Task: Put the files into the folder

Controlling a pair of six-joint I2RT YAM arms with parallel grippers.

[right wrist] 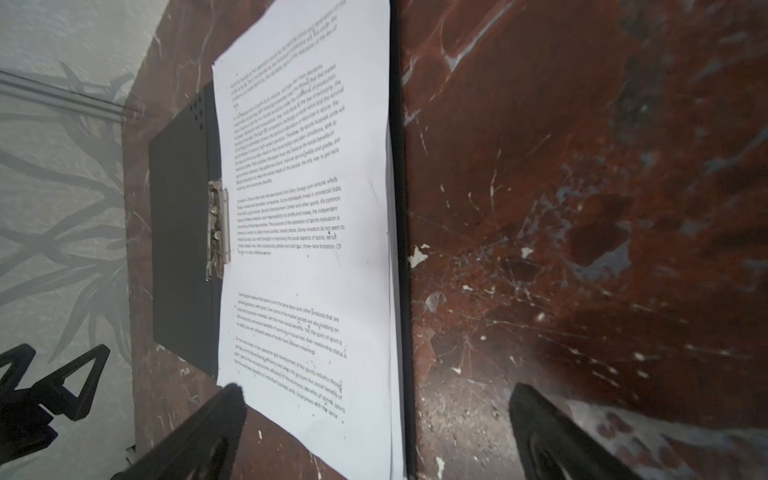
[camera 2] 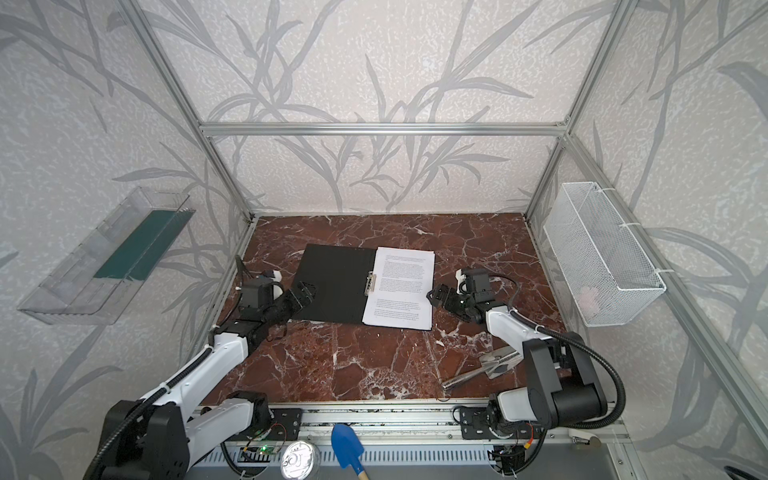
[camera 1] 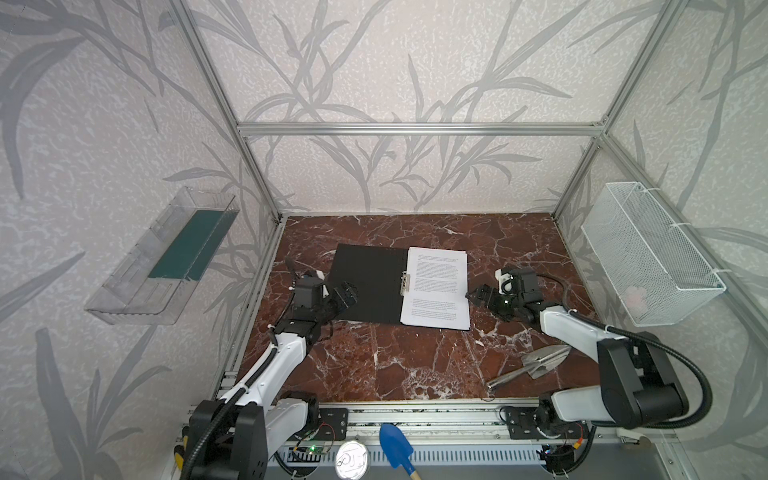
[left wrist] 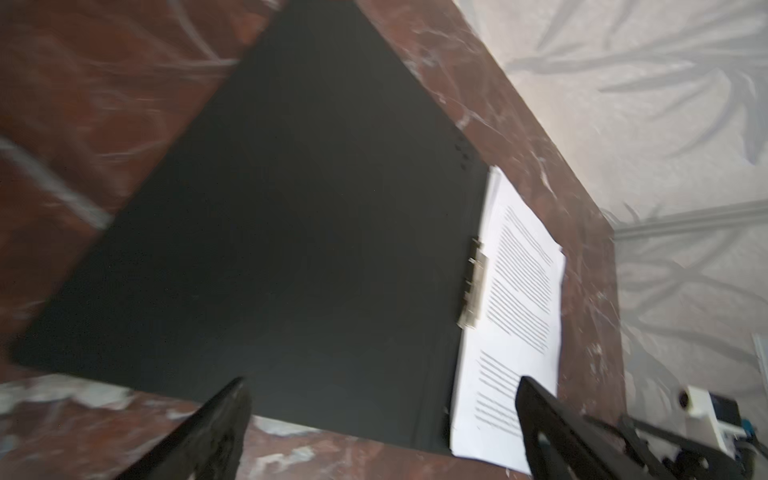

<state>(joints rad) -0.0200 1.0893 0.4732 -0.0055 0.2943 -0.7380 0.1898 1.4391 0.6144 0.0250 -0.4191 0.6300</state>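
The folder (camera 1: 365,286) (camera 2: 332,286) lies open and flat on the marble table, black inside up, in both top views. The files (camera 1: 436,286) (camera 2: 401,291), a stack of white printed sheets, lie on its right half beside the metal clip (camera 1: 405,284). My left gripper (camera 1: 347,293) (camera 2: 305,291) hovers open over the folder's left edge, with nothing between its fingers. My right gripper (camera 1: 478,295) (camera 2: 436,296) stands open at the files' right edge. The left wrist view shows the folder (left wrist: 291,232), the files (left wrist: 515,316) and open jaws (left wrist: 382,384). The right wrist view shows the files (right wrist: 307,208) and open jaws (right wrist: 376,390).
A metal trowel (camera 1: 536,363) lies on the table (camera 1: 415,365) at the front right, near the right arm. A blue trowel (camera 1: 395,451) and a tin can (camera 1: 352,459) sit beyond the front rail. A white wire basket (camera 1: 648,257) hangs on the right wall, a clear tray (camera 1: 162,257) on the left.
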